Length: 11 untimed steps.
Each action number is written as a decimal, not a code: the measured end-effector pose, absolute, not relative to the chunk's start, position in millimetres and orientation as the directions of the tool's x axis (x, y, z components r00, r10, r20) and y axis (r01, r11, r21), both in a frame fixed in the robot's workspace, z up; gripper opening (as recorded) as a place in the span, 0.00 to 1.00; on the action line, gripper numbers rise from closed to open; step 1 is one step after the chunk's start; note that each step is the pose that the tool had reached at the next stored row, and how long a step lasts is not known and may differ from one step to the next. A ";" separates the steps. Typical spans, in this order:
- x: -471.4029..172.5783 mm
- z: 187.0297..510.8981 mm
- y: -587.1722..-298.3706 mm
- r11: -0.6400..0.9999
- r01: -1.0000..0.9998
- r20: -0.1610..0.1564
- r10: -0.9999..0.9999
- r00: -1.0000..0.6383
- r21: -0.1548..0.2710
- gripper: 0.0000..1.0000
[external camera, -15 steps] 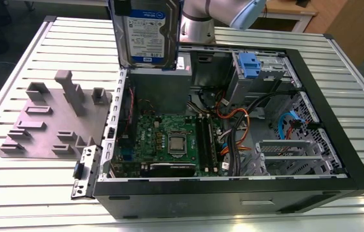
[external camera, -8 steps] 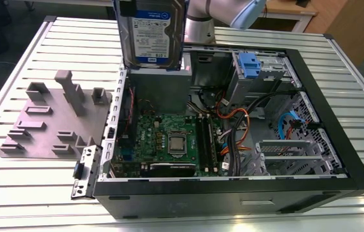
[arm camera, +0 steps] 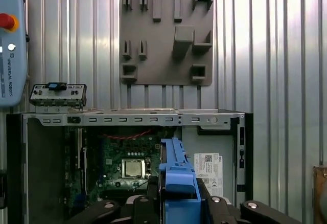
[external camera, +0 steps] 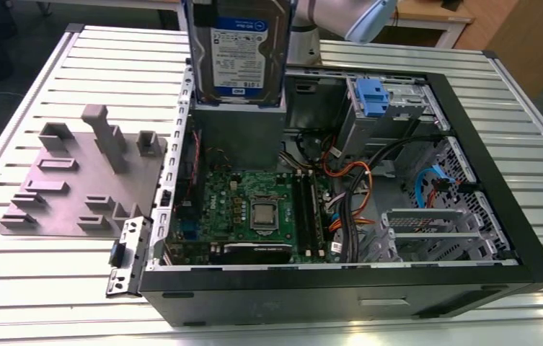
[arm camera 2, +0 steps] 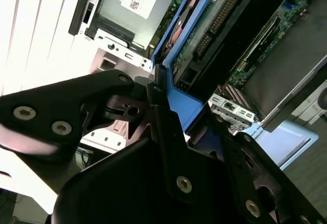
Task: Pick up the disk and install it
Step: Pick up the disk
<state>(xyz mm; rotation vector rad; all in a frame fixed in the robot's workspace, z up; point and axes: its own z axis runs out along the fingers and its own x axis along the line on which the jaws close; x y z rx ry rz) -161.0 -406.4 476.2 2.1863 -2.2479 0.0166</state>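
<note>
Gripper [arm camera: 178,206], clamped on the blue rails of the disk [external camera: 237,50], holds it on edge above the open computer case [external camera: 348,295], over the grey box [external camera: 242,140]. The edge grip probably keeps the labelled face untouched and clear of the case walls.

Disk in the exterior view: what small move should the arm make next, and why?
Probably a short shift toward the exterior view's right. The tool grips the disk by its blue carrier and holds it upright above the grey box, while the drive cage with the blue latch stands further to that right, so the disk does not look lined up with it.
</note>
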 end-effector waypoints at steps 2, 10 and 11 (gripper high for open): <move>-159.8 476.2 -409.2 0.028 -1.000 0.012 -1.000 -0.028 -0.003 0.37; -147.4 476.1 -413.2 0.028 -1.000 0.012 -1.000 -0.028 -0.003 0.37; -144.8 476.1 -413.2 0.028 -1.000 0.012 -1.000 -0.028 -0.003 0.37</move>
